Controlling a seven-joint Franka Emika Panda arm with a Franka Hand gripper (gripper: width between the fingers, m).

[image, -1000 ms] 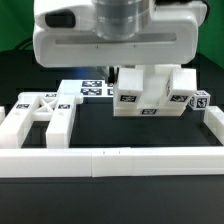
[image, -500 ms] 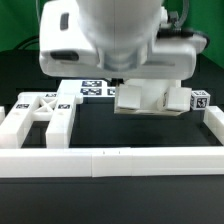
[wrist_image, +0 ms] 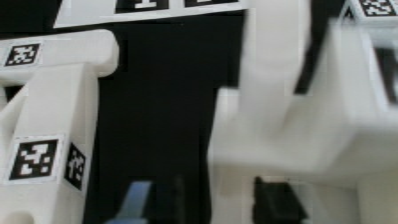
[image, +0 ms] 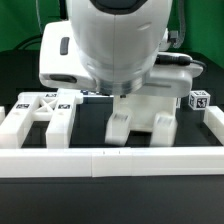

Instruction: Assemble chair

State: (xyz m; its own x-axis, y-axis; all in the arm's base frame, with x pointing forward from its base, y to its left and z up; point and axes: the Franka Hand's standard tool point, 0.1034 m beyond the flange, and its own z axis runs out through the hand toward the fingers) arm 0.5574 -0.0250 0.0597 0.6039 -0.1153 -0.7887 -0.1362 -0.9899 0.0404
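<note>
My gripper (wrist_image: 205, 196) is opening around a white chair part (image: 146, 112) with two square-ended legs pointing forward, low just behind the border rail. In the wrist view this part (wrist_image: 294, 110) fills the right side, and a wall of it sits between my fingers (wrist_image: 276, 198). The arm's white body (image: 115, 45) hides the fingers in the exterior view. An X-braced frame (image: 40, 110) with tags lies at the exterior view's left; one tagged leg of it shows in the wrist view (wrist_image: 63, 110). A small tagged part (image: 198, 100) sits at the exterior view's right.
The long low white border rail (image: 110, 160) runs along the front and up both sides. The marker board (wrist_image: 160, 8) lies beyond the parts in the wrist view. A dark gap of table (wrist_image: 169, 120) separates the frame leg from the chair part.
The arm has come forward and down with the held part. The part has moved lower and its legs now point forward near the table. The frame has not moved.
</note>
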